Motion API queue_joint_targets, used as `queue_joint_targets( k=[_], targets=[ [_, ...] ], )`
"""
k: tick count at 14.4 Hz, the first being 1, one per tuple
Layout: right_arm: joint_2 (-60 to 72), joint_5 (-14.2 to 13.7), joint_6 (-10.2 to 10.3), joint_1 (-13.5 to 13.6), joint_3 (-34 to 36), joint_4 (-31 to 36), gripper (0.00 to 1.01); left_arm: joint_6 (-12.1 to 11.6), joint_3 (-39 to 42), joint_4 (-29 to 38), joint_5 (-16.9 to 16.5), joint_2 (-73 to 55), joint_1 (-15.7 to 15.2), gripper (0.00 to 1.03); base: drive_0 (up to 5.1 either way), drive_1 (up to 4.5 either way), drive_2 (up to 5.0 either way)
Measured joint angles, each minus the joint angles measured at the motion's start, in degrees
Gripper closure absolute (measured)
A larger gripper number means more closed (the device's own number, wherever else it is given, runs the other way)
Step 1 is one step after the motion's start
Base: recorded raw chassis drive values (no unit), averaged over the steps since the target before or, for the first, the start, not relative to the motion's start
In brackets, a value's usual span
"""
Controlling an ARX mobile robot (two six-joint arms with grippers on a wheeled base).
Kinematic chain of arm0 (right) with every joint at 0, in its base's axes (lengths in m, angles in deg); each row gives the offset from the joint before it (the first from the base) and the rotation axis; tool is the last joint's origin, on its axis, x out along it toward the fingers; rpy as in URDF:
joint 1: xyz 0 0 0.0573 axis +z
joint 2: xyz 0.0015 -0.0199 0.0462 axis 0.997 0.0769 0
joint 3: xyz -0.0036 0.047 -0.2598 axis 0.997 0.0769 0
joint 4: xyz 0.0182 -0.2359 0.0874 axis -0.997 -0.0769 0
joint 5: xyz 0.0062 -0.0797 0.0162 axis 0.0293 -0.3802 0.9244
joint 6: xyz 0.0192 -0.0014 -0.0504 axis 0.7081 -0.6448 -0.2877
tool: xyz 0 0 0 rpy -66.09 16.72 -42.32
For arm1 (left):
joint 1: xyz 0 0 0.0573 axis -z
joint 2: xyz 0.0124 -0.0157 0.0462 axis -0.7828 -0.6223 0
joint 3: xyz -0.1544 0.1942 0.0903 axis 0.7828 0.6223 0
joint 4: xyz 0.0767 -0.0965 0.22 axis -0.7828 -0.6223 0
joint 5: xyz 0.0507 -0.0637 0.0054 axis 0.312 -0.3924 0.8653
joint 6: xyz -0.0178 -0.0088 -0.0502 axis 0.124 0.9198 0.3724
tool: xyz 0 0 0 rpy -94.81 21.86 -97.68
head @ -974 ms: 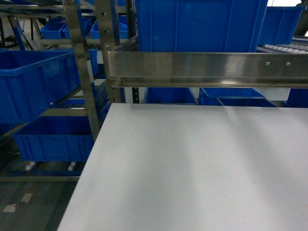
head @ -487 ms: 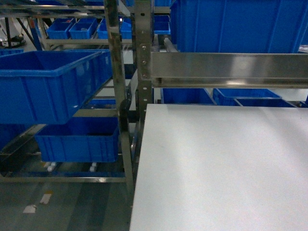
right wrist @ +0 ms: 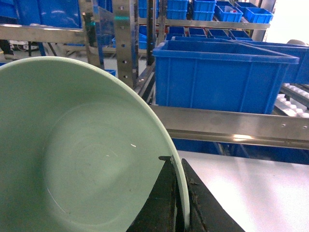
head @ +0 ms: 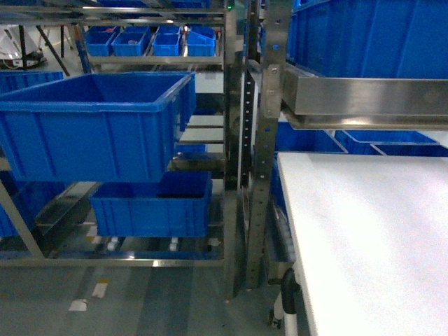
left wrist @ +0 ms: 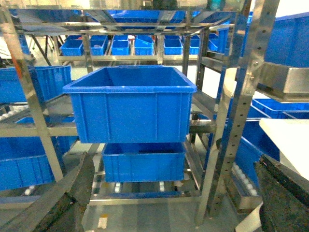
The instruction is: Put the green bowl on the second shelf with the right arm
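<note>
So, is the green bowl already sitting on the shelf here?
No, the right gripper is shut on the rim of the green bowl, holding it up in front of the rack rather than resting on any shelf.

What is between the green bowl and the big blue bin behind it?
In the right wrist view, a shiny steel rail crosses between the green bowl and the blue bin. The right gripper pinches the bowl's rim.

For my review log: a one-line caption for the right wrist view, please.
Right gripper clamps the rim of the empty green bowl, with a blue bin on a steel rack ahead.
</note>
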Motion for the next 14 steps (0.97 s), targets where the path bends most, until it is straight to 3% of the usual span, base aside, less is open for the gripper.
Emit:
queue_joint_targets(
  k=[14],
  targets=[
    [0.26,0.15,0.00,0.00,0.00,-0.11,0.99,0.00,0.00,0.00,0.02,0.00,0.00,0.05,-5.0,2.41,2.4]
  ],
)
